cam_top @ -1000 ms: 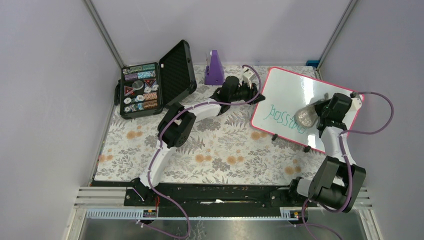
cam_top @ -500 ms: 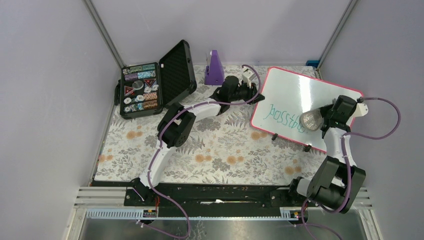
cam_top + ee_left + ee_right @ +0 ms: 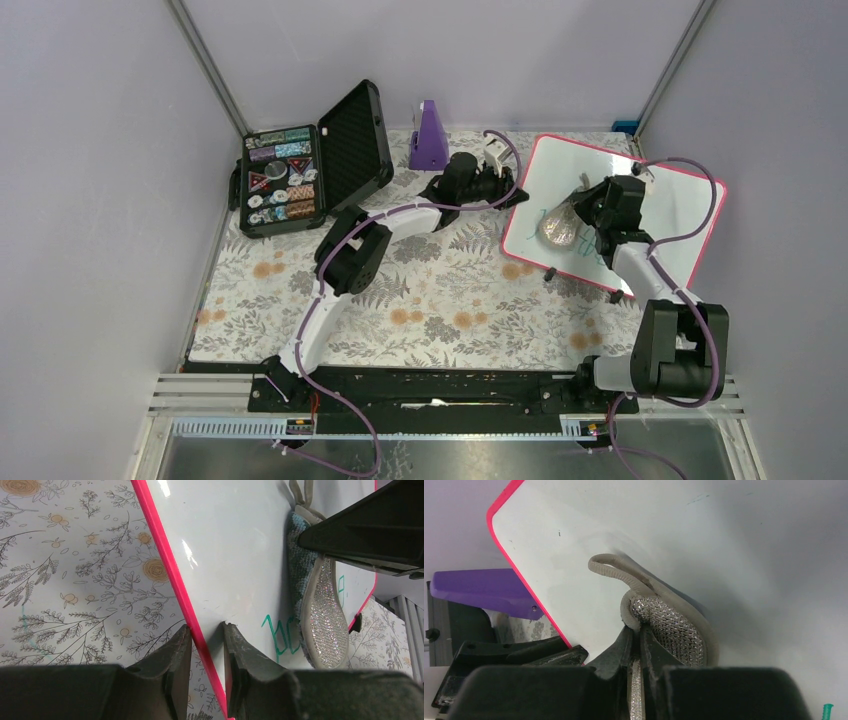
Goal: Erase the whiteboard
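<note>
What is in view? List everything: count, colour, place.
whiteboard: one, white with a pink frame, far right of the table, bearing some green writing
sponge: one, grey and glittery, pressed on the board beside the writing
case: one, black, open, far left, colourful pieces inside
purple object: one, far edge, centre
tablecloth: one, floral, covering the table
left gripper: one, black, clamped on the board's pink edge
right gripper: one, black, shut on the sponge
</note>
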Motion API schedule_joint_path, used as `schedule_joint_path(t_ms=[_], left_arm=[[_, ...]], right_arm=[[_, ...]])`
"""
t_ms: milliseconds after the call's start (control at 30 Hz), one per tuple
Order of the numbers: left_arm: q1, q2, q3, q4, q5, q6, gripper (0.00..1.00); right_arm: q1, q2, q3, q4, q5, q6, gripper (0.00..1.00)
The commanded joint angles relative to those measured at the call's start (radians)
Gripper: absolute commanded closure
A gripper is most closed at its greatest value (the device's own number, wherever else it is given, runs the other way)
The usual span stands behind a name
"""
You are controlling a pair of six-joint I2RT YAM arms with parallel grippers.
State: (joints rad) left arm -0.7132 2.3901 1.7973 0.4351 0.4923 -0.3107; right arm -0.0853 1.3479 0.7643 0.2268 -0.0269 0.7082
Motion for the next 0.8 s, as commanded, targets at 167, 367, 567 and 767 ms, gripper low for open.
schedule_joint_path(t_ms=[167, 367, 567, 767], left_arm=[[-0.001, -0.029, -0.009, -0.016, -0.038, 0.072, 1.00], [-0.002, -0.028, -0.010, -0.002, -0.022, 0.056, 1.00], [-0.001, -0.028, -0.021, 0.022, -0.004, 0.039, 0.92], [0.000, -0.031, -0.019, 0.034, 0.026, 0.033, 0.58]], right_arm=[[0.002, -0.129, -0.015, -0.042, 0.177, -0.140, 0.95], [0.002, -0.177, 0.014, -0.117, 0.209, -0.189, 1.00], [0.002, -0.232, 0.055, -0.307, 0.160, -0.231, 1.00], [0.005, -0.298, -0.008, -0.417, 0.003, -0.185, 1.00]])
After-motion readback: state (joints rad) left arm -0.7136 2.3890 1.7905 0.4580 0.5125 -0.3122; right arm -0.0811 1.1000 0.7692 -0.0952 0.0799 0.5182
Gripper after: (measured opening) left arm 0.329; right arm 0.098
